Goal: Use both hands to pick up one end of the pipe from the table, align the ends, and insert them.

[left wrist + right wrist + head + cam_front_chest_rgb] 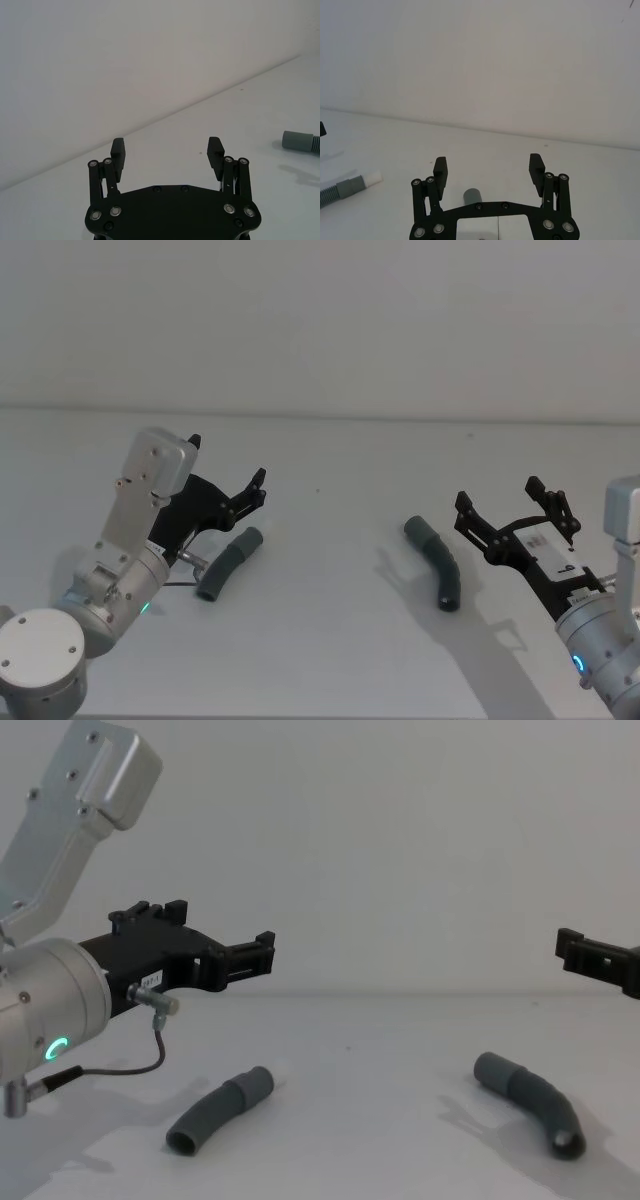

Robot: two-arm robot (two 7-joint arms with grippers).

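Note:
Two curved dark-grey ribbed pieces of the pipe lie apart on the white table (330, 640). The left piece (228, 563) (220, 1108) has a pale white tip (372, 177). The right piece (435, 560) (530, 1105) has a smooth grey cuff (299, 141) at its far end. My left gripper (228, 462) (166, 147) (255, 955) hovers open and empty above and just behind the left piece. Open and empty too, my right gripper (498, 495) (488, 164) (590, 955) hangs to the right of the right piece, whose end (471, 195) shows just under its frame.
A pale wall (320, 320) rises behind the table's far edge. A thin dark cable (120, 1065) loops under the left wrist. Bare table lies between the two pieces.

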